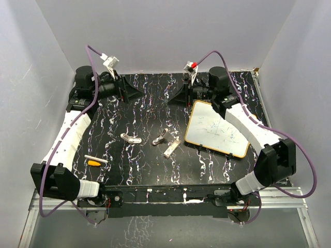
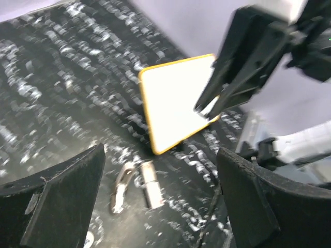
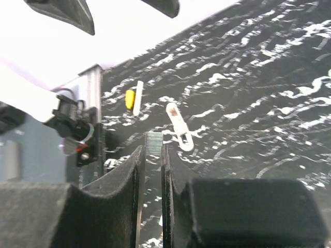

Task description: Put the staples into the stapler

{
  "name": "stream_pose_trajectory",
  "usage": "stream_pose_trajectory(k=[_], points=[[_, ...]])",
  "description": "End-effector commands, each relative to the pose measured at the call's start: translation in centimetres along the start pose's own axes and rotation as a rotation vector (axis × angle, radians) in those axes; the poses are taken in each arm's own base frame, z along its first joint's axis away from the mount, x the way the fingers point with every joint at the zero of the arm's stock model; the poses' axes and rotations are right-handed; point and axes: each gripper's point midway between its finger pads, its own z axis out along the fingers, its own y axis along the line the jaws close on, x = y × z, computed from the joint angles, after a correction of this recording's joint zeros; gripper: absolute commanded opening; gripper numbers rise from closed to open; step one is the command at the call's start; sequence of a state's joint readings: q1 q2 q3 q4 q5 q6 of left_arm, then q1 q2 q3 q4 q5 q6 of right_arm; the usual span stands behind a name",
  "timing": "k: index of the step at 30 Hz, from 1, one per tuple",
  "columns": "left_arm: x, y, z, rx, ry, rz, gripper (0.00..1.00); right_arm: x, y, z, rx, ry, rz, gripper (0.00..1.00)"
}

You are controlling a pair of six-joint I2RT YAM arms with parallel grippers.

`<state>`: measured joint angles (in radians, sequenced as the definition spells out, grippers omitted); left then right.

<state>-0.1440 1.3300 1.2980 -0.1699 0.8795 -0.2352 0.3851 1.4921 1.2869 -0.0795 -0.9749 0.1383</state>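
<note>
silvery staples (image 3: 153,140) pinched in the right pincer (image 3: 152,150), held aloft; left pincer (image 2: 160,178) gapes empty; stapler (image 1: 162,137) lies on the table (image 1: 129,111), seemingly unloaded, so loading remains.

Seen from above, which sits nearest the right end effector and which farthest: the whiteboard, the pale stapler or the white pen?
1. Whiteboard, just beside the right end effector.
2. Pale stapler, centre-left of the table.
3. White pen, near the left edge.
</note>
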Motion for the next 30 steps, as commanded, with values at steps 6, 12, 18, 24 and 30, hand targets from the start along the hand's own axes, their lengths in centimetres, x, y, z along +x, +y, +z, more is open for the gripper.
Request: stream_pose_trajectory(k=[6,12,18,24,30], points=[[-4.9,-9.2,0.1,0.441,-0.117,-0.118,0.76,-5.8,6.5,-0.7,-0.3,-0.123,0.065,0.09],[-4.0,-11.0,0.8,0.502,-0.114,-0.129,0.71,-5.9,6.6,-0.4,-0.346,-0.144,0.102,0.09],[-2.7,-11.4,2.0,0.541,-0.091,-0.157,0.66,-5.6,6.8,0.0,-0.362,-0.148,0.121,0.1],[-2.0,-11.2,2.5,0.53,-0.081,-0.173,0.58,-5.5,6.6,0.2,-0.356,-0.151,0.129,0.1],[-1.8,-11.3,2.7,0.524,-0.066,-0.163,0.49,-5.3,6.3,0.4,-0.347,-0.154,0.142,0.09]])
